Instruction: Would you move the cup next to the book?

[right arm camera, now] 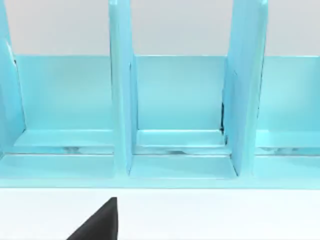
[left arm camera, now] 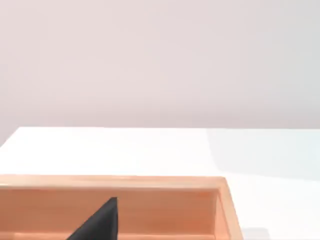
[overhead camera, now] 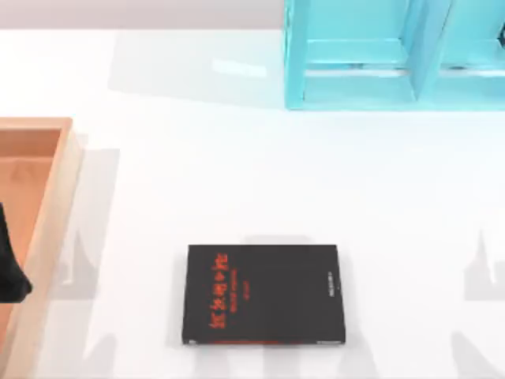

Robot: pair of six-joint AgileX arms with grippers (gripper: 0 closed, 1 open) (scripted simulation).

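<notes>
The book (overhead camera: 264, 294) lies flat near the table's front middle, black with red-orange lettering on its cover. The cup is out of view. My left gripper (overhead camera: 11, 272) is a black shape at the table's left edge, over the wooden tray, well to the left of the book. A black part of the left gripper (left arm camera: 100, 224) stands in front of the tray's inner wall in the left wrist view. A black part of my right gripper (right arm camera: 100, 224) hangs over bare white table, facing the shelf unit.
A large turquoise shelf unit (overhead camera: 394, 55) with upright dividers stands at the back right; its compartments (right arm camera: 180, 100) face the right wrist camera. A wooden tray (overhead camera: 63, 189) lies along the left side, and its rim (left arm camera: 222, 205) is close to the left wrist camera.
</notes>
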